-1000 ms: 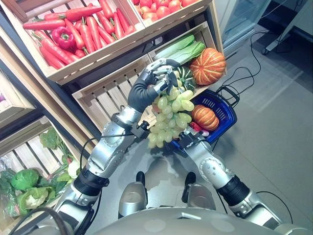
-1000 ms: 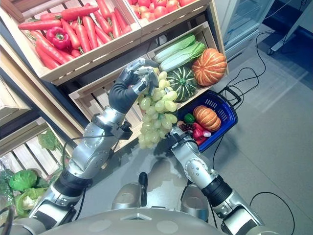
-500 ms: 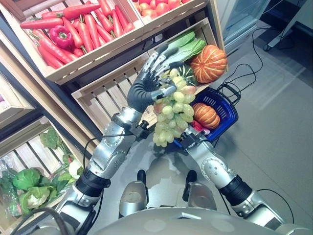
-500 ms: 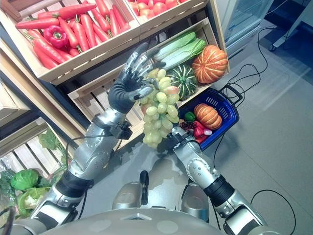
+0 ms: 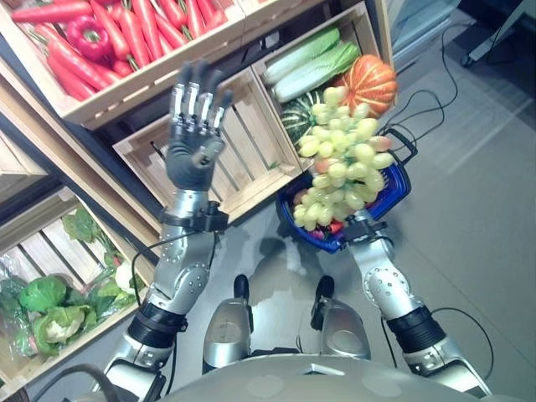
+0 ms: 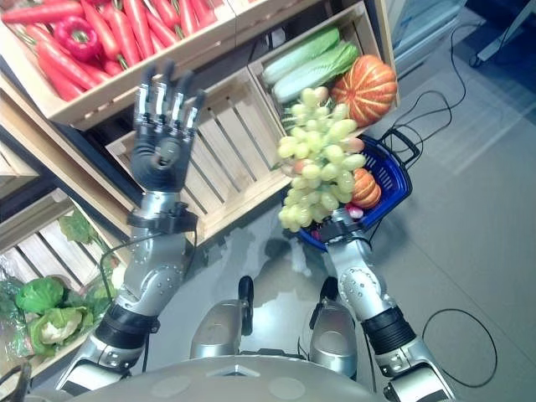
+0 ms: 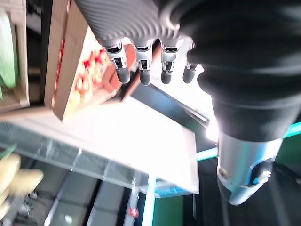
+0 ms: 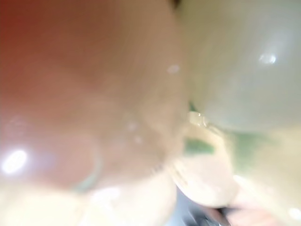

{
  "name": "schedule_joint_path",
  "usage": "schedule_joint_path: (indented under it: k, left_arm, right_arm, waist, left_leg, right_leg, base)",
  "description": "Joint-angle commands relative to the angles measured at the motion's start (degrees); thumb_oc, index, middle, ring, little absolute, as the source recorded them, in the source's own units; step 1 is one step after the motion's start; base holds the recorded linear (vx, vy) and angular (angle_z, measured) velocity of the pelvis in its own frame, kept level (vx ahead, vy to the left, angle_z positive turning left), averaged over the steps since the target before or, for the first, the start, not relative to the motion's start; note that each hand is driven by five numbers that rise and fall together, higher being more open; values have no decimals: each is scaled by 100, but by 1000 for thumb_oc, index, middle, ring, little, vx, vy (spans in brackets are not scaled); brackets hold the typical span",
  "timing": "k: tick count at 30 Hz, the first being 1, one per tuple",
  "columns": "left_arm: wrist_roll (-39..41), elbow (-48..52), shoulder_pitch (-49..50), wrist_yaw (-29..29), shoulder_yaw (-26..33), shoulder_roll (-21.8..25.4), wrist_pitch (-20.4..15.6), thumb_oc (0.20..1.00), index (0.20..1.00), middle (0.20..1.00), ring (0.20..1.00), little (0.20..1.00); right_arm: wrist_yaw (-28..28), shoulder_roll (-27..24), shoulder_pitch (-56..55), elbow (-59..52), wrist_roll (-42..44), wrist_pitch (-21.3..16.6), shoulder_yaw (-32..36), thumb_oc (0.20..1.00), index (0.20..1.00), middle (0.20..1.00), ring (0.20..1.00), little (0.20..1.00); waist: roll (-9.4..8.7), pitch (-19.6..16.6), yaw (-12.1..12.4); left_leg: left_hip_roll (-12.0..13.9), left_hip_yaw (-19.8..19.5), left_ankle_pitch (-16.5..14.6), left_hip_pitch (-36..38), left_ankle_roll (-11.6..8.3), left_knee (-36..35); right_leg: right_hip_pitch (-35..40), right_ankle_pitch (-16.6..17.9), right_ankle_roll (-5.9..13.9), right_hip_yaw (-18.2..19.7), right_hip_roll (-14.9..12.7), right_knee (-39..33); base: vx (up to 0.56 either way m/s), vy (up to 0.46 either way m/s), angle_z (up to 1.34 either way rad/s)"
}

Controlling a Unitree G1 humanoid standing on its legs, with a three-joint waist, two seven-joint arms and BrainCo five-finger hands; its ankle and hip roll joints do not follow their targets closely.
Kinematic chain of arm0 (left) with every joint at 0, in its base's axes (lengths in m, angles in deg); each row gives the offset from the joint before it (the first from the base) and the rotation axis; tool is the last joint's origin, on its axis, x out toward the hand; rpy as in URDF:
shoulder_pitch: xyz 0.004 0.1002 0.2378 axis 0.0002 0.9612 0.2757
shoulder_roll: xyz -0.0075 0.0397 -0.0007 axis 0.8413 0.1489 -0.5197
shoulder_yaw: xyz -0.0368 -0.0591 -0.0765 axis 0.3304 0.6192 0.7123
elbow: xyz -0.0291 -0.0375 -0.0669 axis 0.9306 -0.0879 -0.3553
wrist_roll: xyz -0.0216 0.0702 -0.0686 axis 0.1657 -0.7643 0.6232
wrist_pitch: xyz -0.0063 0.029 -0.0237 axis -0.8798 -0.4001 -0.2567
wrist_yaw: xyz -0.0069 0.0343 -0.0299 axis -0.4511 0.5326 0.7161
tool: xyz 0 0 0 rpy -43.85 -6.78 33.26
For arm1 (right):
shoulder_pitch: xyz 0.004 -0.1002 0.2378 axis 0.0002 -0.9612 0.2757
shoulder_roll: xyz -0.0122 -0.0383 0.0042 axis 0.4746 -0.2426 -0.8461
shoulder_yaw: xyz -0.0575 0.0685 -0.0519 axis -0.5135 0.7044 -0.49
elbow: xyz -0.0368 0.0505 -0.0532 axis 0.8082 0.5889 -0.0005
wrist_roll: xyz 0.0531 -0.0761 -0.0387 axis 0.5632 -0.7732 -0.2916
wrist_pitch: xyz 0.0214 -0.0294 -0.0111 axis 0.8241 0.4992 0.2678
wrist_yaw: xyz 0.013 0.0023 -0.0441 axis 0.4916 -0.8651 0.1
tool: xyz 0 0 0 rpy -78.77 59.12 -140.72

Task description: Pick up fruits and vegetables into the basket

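Above the blue basket [image 5: 394, 180] hangs the grape bunch [image 5: 339, 155], a big lumpy cluster of smooth, glossy pale-green globes with a few pinkish ones, sitting at the end of the right arm. Right hand is hidden behind the grapes, so can't tell whether its fingers are curled or loose; its wrist view is just shiny green and reddish grape skins pressed up close. Basket is plastic mesh with a thin black handle, holding a ribbed orange pumpkin [image 6: 363, 188] and some red bits. Left hand [image 5: 194, 138] is raised well apart from the grapes, palm out, fingers straight and spread, holding nothing, in front of an empty slatted wooden crate [image 5: 226, 151]. Next crate over holds a large ribbed orange pumpkin [image 5: 370, 79], a dark green striped squash [image 5: 293, 121] and leafy pale-green cabbages [image 5: 314, 63]. Upper crate has smooth red carrots [image 5: 146, 25] and a glossy red pepper [image 5: 88, 33].
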Motion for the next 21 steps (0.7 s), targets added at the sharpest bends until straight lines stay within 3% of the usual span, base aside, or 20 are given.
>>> schedule_joint_path:
  k: [1, 3, 7, 11, 15, 17, 21]
  left_arm:
    - [194, 43, -18, -94, 108, 367, 519, 1000, 1000, 1000, 1000, 1000]
    - [102, -166, 76, 5, 143, 472, 910, 1000, 1000, 1000, 1000, 1000]
    - [71, -588, 519, -439, 220, 718, 1370, 1000, 1000, 1000, 1000, 1000]
    - [-81, -1022, 779, -884, 118, 847, 1574, 1000, 1000, 1000, 1000, 1000]
    - [-411, -1350, 785, -1006, -78, 1016, 1548, 1000, 1000, 1000, 1000, 1000]
    - [-775, -1645, 746, -941, -279, 1159, 1530, 1000, 1000, 1000, 1000, 1000]
    - [-1261, -2096, 701, -534, -631, 1379, 1130, 1000, 1000, 1000, 1000, 1000]
  right_arm:
    - [329, 142, 358, -343, 33, -362, 487, 200, 200, 200, 200, 200]
    - [236, 9, 417, -90, 95, -358, 738, 200, 200, 200, 200, 200]
    - [258, -309, 531, 575, 465, -379, 1243, 200, 200, 200, 200, 200]
    - [359, -637, 795, 1390, 823, -264, 1537, 200, 200, 200, 200, 200]
    - [371, -1042, 1182, 2103, 1121, 14, 1720, 200, 200, 200, 200, 200]
    - [335, -1368, 1534, 2676, 1330, 326, 1791, 200, 200, 200, 200, 200]
    - [293, -1924, 2178, 3735, 1443, 794, 1811, 200, 200, 200, 200, 200]
  waist:
    - [-5, 447, -166]
    - [83, 610, -196]
    - [283, 751, -183]
    - [441, 751, -112]
    - [571, 751, -36]
    - [667, 751, 31]
    - [895, 751, 174]
  left_leg:
    - [186, 162, -299, -278, -12, 382]
    - [186, 164, -245, -467, -22, 447]
    - [137, 172, -120, -1003, -17, 502]
    - [92, 187, -66, -1527, -23, 577]
    - [58, 204, 0, -1932, -21, 619]
    - [21, 215, 56, -2255, -13, 644]
    - [-21, 211, 165, -2748, -7, 635]
  right_leg:
    - [79, -503, 401, 78, -342, 470]
    - [-152, -526, 359, 68, -345, 653]
    - [-830, -573, 258, 88, -336, 1011]
    - [-1489, -674, 189, 110, -339, 1365]
    - [-1993, -725, 162, 125, -363, 1611]
    - [-2406, -775, 147, 151, -355, 1821]
    - [-3012, -868, 91, 194, -361, 2118]
  base:
    - [-215, -3, 2]
    - [-172, -5, 0]
    - [-116, -7, -2]
    - [-80, -22, -3]
    - [-66, -33, 0]
    - [-63, -41, -3]
    - [-24, -19, 2]
